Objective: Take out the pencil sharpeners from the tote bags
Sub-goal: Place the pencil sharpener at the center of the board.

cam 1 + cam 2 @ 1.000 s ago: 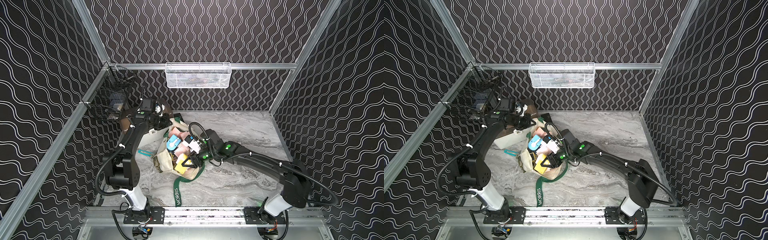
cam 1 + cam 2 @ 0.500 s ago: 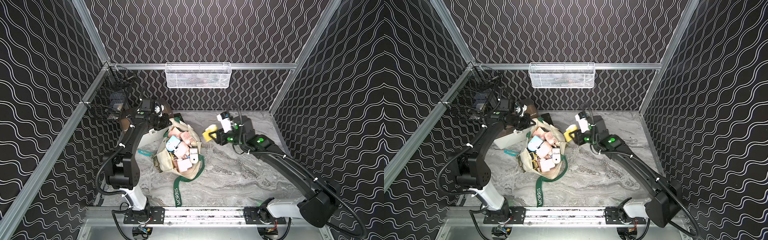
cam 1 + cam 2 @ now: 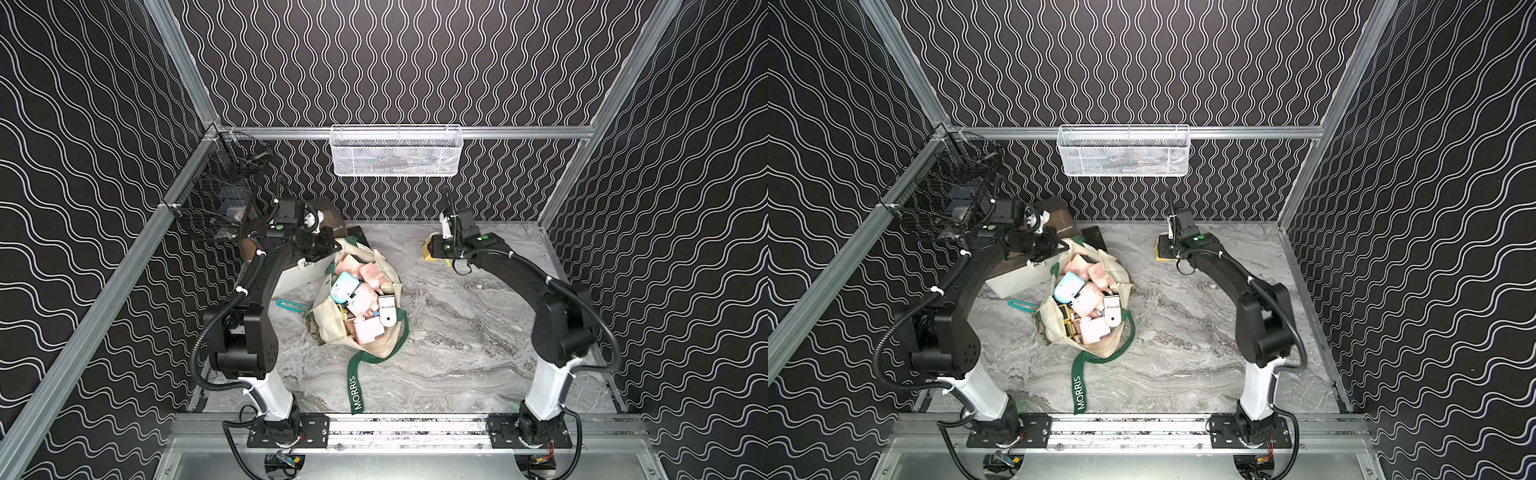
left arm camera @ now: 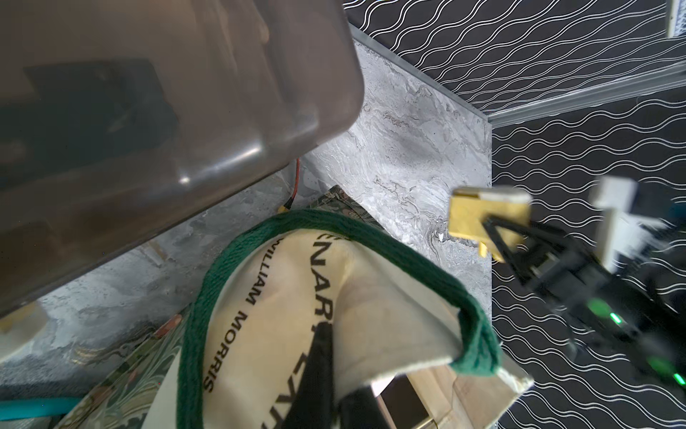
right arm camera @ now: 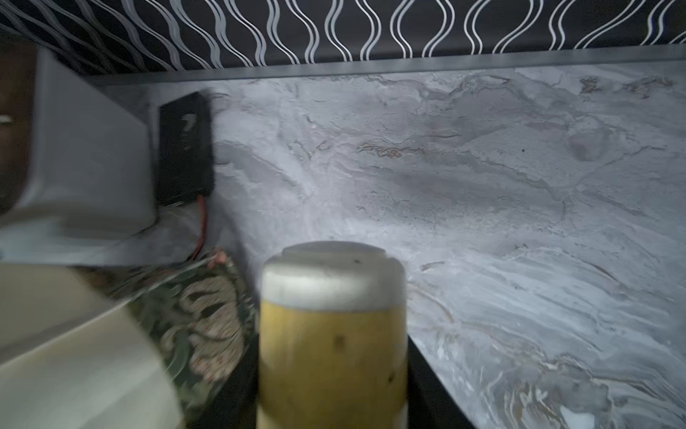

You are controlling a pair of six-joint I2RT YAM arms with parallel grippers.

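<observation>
Sharpener (image 3: 428,251), a yellow one, sat clamped in the right gripper (image 4: 501,237) near the back wall, well apart from the bag (image 3: 330,328); whether it touched the table (image 3: 457,340) could not be told. The other sharpeners (image 3: 363,297) lay heaped inside the open bag, whose far rim the left gripper (image 3: 333,246) pinched tight.
</observation>
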